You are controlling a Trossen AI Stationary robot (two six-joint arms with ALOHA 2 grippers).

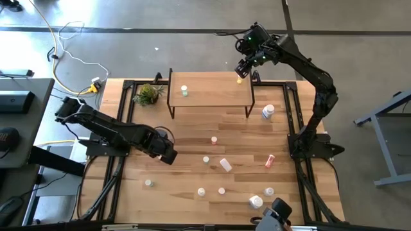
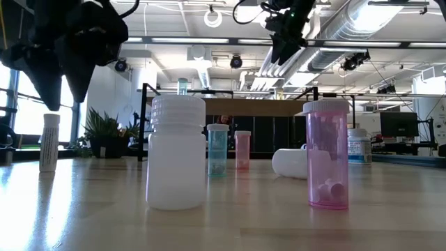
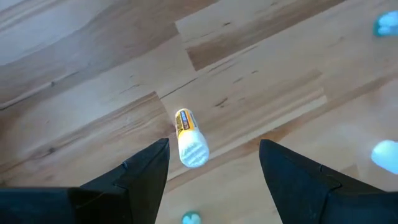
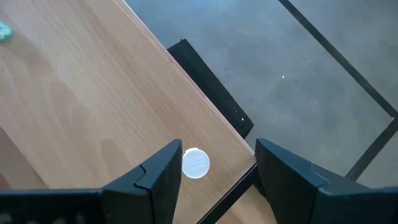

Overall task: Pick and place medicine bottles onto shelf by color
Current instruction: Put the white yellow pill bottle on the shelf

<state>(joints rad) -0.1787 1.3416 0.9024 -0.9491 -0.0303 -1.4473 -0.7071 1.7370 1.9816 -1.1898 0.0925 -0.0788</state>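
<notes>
Standing upright on the shelf (image 4: 93,93), a white-capped bottle (image 4: 196,163).

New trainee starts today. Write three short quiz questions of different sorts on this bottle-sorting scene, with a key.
1. True or false: the left gripper is shut on a bottle.
2. The right gripper hovers over which part of the shelf? A) its far right corner B) its left end C) its middle
3. Fill in: the white bottle with the yellow label, seen between the left gripper's fingers, is ____ on the table.

Key
1. False: its jaws stand open and empty above the table.
2. A. A small bottle with a white cap stands there, under its open jaws.
3. Standing upright.
</notes>
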